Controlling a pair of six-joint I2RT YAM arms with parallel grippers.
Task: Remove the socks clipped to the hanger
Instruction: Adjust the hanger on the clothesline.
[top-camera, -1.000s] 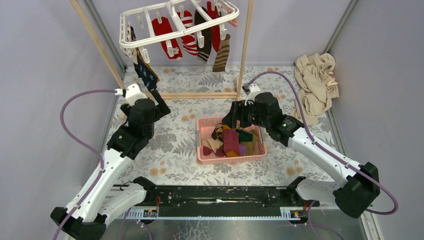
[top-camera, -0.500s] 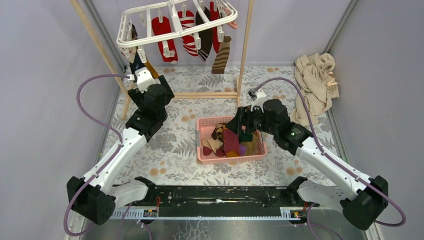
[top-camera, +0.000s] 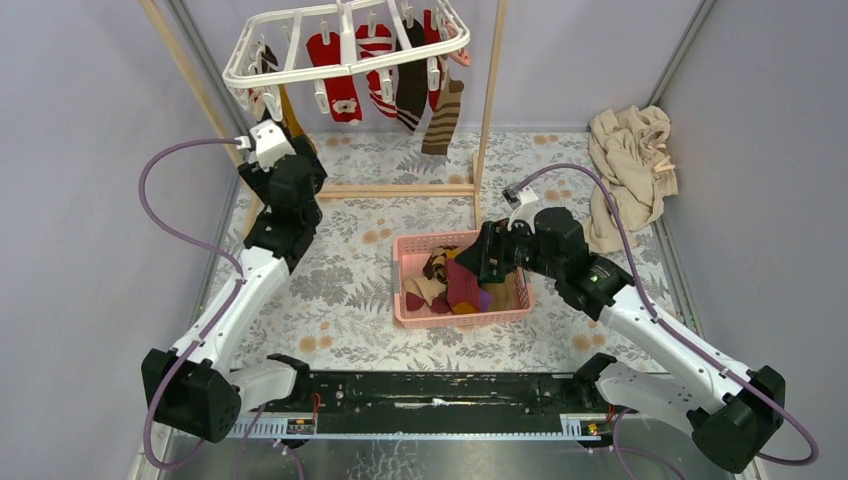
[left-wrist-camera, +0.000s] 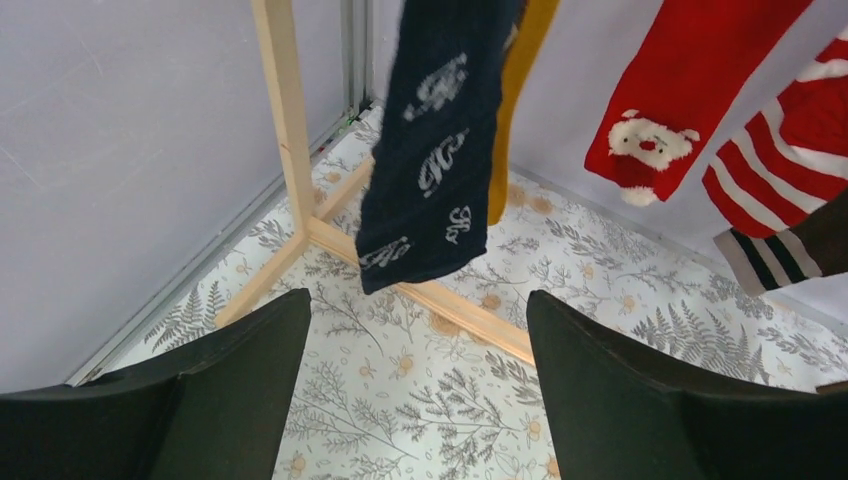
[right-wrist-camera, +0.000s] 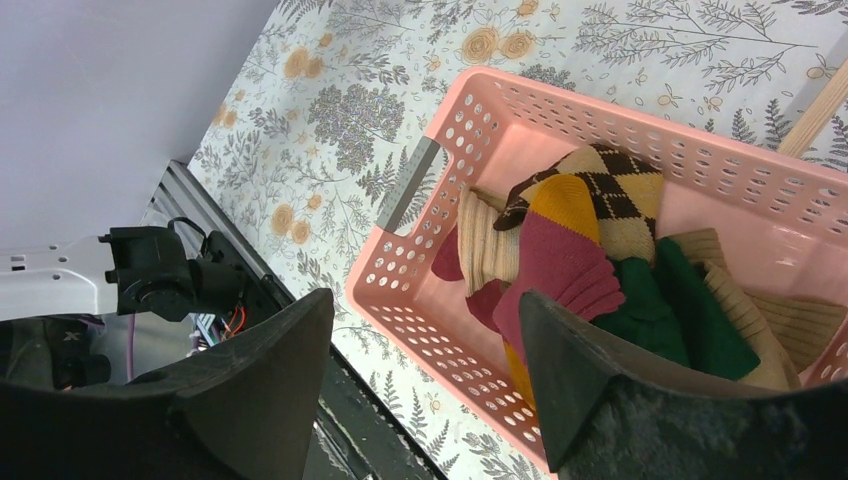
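navy sock hangs just ahead of my left tool, jaws wide, holding nothing; i'd rise, close high on it, then tug straight down.

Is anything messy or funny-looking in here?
A crumpled beige cloth lies in a heap at the far right side, away from everything else. The socks in the pink basket are a jumbled pile, but that looks meant. Nothing looks spilled or broken.
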